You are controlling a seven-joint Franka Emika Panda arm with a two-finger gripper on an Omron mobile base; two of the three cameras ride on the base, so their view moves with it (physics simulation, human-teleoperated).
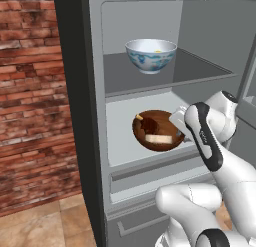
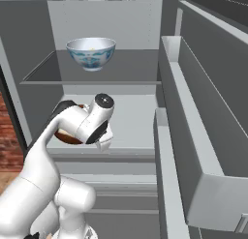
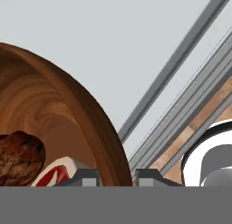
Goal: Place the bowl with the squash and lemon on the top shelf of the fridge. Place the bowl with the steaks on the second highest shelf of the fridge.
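The fridge point(image 1: 95, 116) stands open. On its dark top shelf point(image 1: 195, 71) sits the bowl with the squash and lemon point(image 1: 150, 55) point(image 2: 91, 52). Inside it a bit of yellow lemon point(image 1: 158, 51) peeks over the rim, while the squash is hidden. The brown bowl with the steaks point(image 1: 157, 131) point(image 2: 64, 135) point(image 3: 68, 114) is over the pale second highest shelf point(image 1: 120, 126) point(image 2: 133, 122). My gripper point(image 1: 178, 132) point(image 3: 116, 178) is shut on its right rim. Steaks point(image 1: 156, 138) point(image 3: 18, 157) lie inside. I cannot tell whether the bowl rests on the shelf.
A red brick wall point(image 1: 30, 91) stands left of the fridge. The open fridge door with its bins point(image 2: 193, 136) reaches out on the right. Drawers point(image 1: 145, 178) lie under the shelves. My arm point(image 2: 53, 156) covers the front of the lower shelf.
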